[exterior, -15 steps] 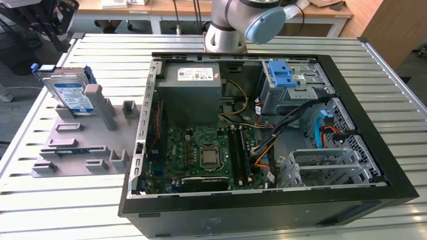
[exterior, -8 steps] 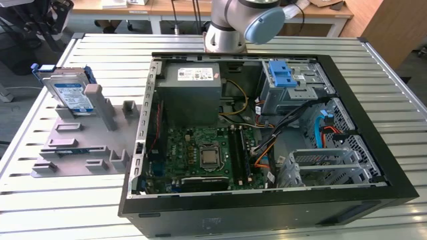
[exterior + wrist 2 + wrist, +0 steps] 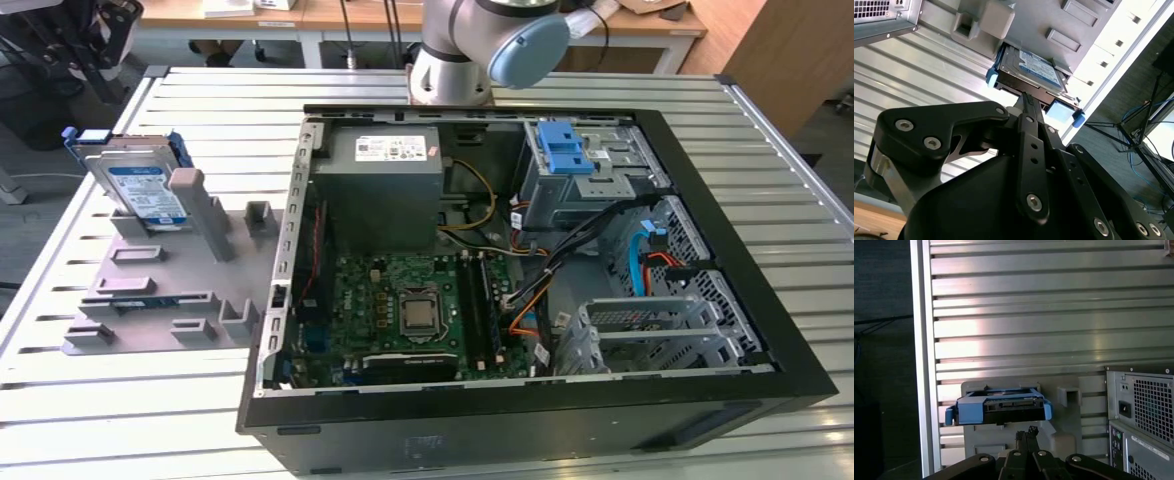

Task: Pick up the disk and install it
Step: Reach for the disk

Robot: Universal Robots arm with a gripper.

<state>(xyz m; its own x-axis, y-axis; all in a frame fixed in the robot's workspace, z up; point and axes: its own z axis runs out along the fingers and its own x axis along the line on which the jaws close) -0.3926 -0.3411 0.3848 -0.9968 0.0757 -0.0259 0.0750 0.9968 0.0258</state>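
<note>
A slatted metal tabletop (image 3: 747, 130) carries everything, its ribbed silver strips running across the exterior view. Wooden benches stand behind it, and dark floor lies past its edges. The robot arm's base (image 3: 461, 50) rises at the far side of the tabletop. An open computer case (image 3: 534, 405) takes up the middle and the exterior view's right. Inside it are a grey power-supply box (image 3: 387, 185) with a white sticker, a green motherboard (image 3: 407, 310), a light-blue latch piece (image 3: 561, 150) on a metal drive bay, an empty-looking metal cage (image 3: 654, 330), and black and orange cables (image 3: 587, 250) running between them. Just beside the case, on the exterior view's left, lies a grey fixture plate (image 3: 160, 280) with raised blocks and slots. The disk (image 3: 140, 185) stands tilted in the far corner of that plate, leaning on a grey post, its label side showing and its blue frame round the edges. Both wrist views look at the disk (image 3: 1029, 70) (image 3: 1001, 407) past the black gripper (image 3: 1025, 100) (image 3: 1029, 432). The gripper's fingers are pressed together with nothing between them, and it is apart from the disk.
</note>
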